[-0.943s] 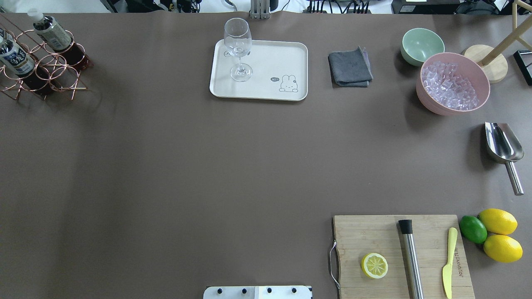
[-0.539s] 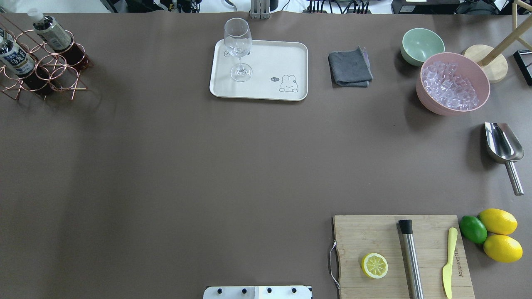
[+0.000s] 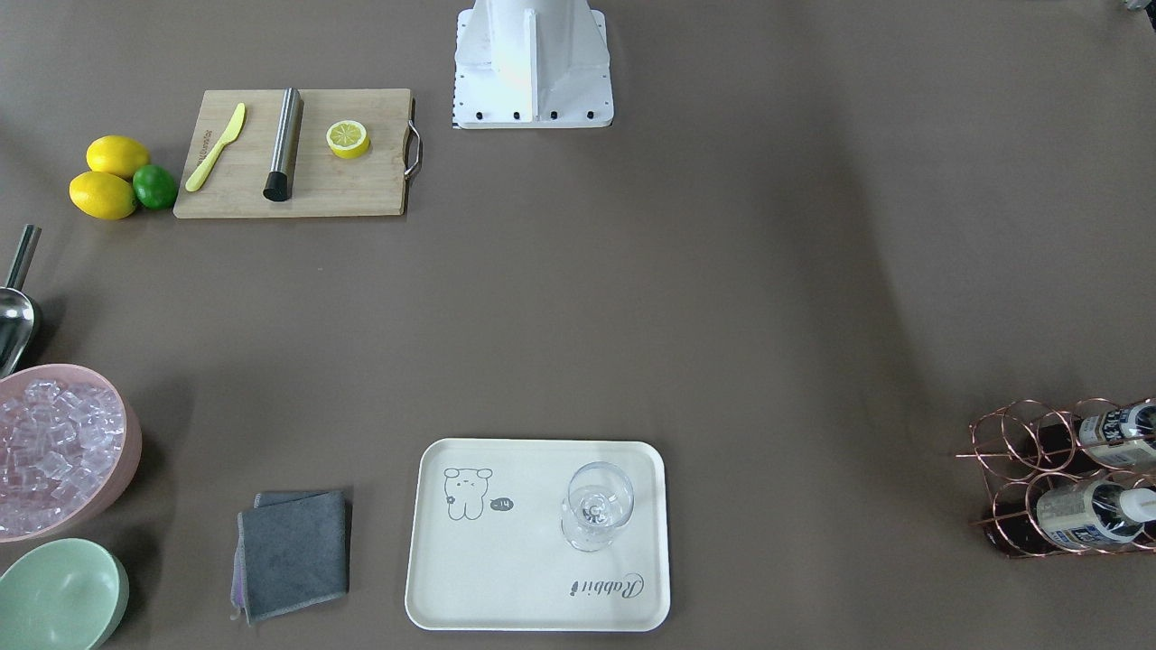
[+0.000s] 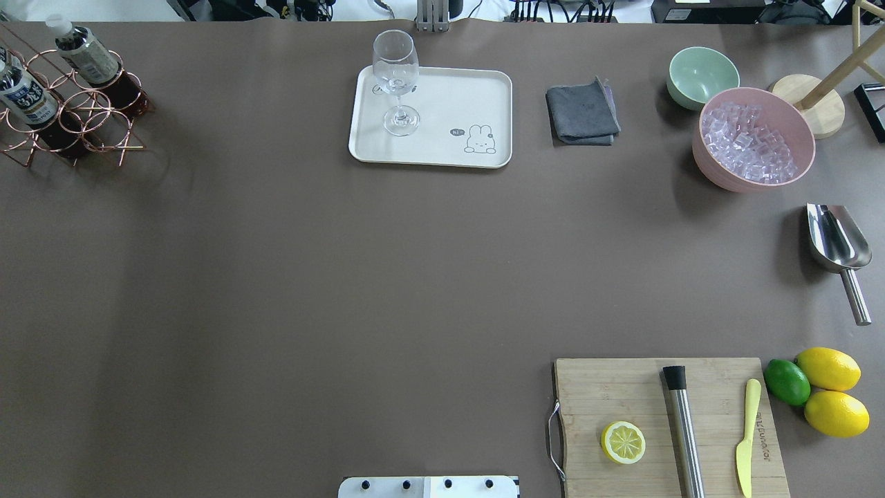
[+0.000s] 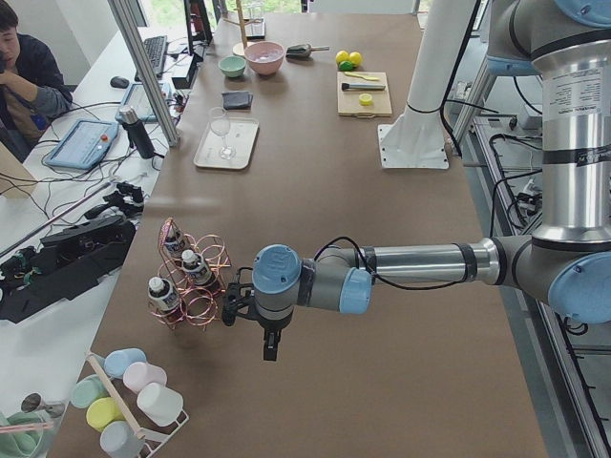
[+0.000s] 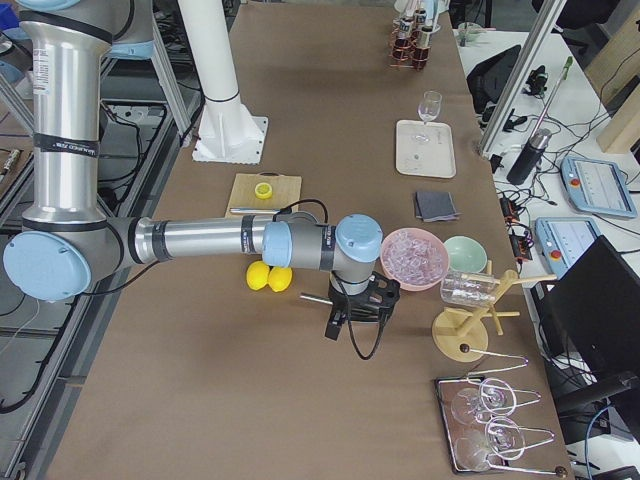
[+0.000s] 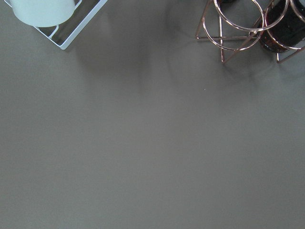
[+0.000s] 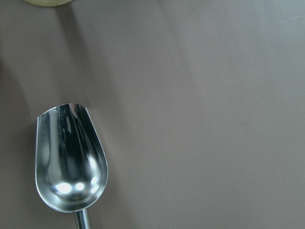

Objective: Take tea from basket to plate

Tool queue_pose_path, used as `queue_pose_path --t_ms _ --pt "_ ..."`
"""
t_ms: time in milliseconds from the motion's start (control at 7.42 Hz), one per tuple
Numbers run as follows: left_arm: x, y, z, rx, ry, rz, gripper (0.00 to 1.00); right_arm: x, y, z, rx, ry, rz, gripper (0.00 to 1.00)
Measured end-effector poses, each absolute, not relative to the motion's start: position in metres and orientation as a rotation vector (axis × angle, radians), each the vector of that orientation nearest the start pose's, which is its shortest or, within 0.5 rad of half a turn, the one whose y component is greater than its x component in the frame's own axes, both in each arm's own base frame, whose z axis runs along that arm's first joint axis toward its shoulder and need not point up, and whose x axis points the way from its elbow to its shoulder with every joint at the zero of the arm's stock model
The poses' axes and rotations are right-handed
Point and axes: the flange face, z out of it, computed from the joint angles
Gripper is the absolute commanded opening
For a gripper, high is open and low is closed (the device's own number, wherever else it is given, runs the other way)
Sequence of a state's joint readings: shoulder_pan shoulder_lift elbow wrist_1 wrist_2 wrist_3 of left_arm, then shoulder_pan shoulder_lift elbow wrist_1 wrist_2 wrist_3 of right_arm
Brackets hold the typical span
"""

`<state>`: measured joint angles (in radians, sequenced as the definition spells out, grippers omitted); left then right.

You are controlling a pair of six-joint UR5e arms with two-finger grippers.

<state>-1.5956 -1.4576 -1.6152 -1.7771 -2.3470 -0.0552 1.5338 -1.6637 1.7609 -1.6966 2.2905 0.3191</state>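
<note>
Three tea bottles (image 5: 196, 269) stand upright in the ring cells of the copper wire basket (image 4: 69, 117), at the far left corner of the brown bench (image 4: 346, 277) in the overhead view; none is on the plate. In the exterior left view the left tool (image 5: 231, 307) hangs over the bench close beside the basket, on the end of the near arm, which stretches out level. Only that side view shows it, so I cannot tell whether its jaws are apart or together. The left wrist camera sees bare bench, with the basket's rings at its upper right edge.

Further right, toward the middle of the far edge, lies the cream plate (image 4: 449, 97), well apart from the basket. An empty wine glass (image 4: 397, 76) stands on its left part and a small animal drawing sits near its front right corner. Next come a folded grey cloth (image 4: 582, 112), a mint-green bowl (image 4: 702, 75) and, touching or nearly touching it, a pink bowl (image 4: 712, 169) filled with ice cubes (image 4: 747, 142).

A steel scoop (image 4: 836, 242) lies near the right edge. In the exterior right view the right tool (image 6: 385, 293) hovers beside the pink bowl; its wrist camera looks straight down on the scoop. Again, I cannot tell how its jaws stand.

At the near right a wooden cutting board (image 4: 608, 394) carries a lemon half (image 4: 623, 442), a steel rod (image 4: 683, 429) and a yellow knife (image 4: 747, 436), with a lime (image 4: 787, 382) and two lemons (image 4: 828, 369) just beside it
</note>
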Motion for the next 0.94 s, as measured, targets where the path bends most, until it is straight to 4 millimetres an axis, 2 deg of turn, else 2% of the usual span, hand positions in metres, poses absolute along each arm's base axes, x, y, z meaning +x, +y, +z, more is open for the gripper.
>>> queue_pose_path --t_ms 943 --pt "-0.0729 -0.4441 0.6737 0.109 0.777 -0.022 0.98 0.0509 -0.4523 0.6249 -0.154 -0.707 0.279 1.00"
